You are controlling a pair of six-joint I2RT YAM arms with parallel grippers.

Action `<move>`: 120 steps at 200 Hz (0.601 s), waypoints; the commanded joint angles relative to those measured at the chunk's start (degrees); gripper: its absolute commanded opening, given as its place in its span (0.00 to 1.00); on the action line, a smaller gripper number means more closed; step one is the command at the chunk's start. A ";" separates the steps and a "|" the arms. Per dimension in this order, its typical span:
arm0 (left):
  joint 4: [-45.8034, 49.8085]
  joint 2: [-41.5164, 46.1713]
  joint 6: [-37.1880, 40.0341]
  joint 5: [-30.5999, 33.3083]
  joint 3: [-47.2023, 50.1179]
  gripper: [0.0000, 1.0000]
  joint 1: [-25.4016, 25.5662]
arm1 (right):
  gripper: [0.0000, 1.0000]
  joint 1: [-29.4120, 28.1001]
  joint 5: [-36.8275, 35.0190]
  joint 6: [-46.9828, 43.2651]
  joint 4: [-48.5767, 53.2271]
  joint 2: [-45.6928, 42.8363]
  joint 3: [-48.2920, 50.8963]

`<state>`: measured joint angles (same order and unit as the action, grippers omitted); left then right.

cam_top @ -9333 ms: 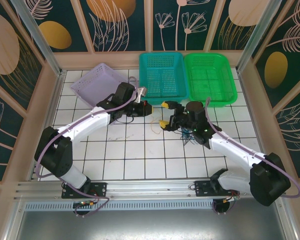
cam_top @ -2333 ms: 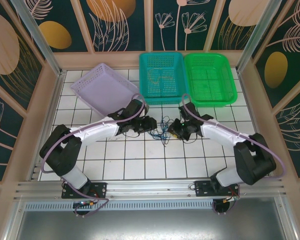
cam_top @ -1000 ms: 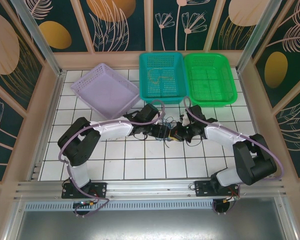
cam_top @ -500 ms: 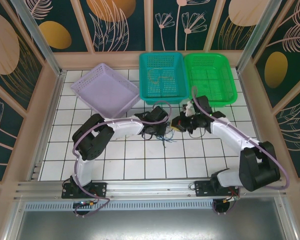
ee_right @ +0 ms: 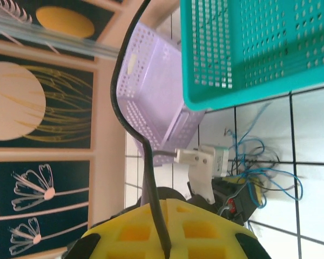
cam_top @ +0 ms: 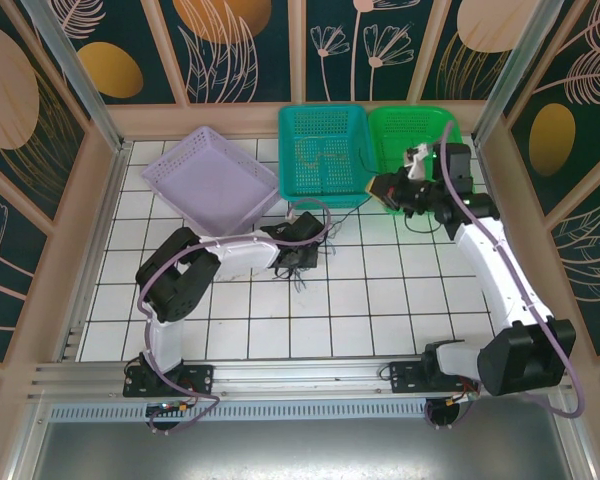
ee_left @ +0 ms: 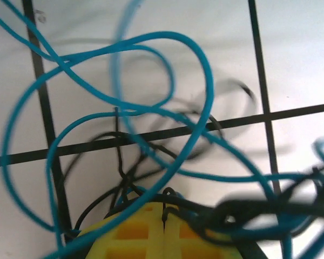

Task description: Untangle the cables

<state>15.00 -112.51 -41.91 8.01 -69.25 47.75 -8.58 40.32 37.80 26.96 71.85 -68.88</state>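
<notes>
The cables [cam_top: 301, 270] lie as a small dark tangle on the white tiles at mid-table. My left gripper [cam_top: 303, 259] sits low on that tangle. In the left wrist view its yellow pads [ee_left: 135, 229] are pressed together, a thin black wire [ee_left: 119, 162] caught in the seam of the left gripper [ee_left: 163, 208]. Blue cable loops [ee_left: 167, 91] curl over the tile in front. My right gripper [cam_top: 373, 187] is raised near the baskets. The right gripper [ee_right: 164, 208] is shut on a black cable [ee_right: 130, 127] that arcs upward. The blue cables [ee_right: 256, 162] show beside the left arm's gripper below.
A lilac basket [cam_top: 212, 178] lies tilted at the back left. A teal basket [cam_top: 325, 125] holding a pale thin wire [cam_top: 316, 152] and a green basket [cam_top: 395, 128] stand at the back. The right arm reaches over the green basket's front. Wooden walls enclose the table.
My right gripper rose and swung back-right toward the green basket, drawing a black cable away from the tangle. My left gripper came down onto the tangle.
</notes>
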 commanded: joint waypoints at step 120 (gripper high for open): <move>8.86 0.46 -0.54 2.54 1.80 0.00 -2.93 | 0.00 5.90 -6.45 1.74 -5.06 -3.07 -21.13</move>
<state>16.53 -112.16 -42.13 8.03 -69.21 46.02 -3.03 35.20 39.13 24.23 67.96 -86.08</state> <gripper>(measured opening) 0.040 0.055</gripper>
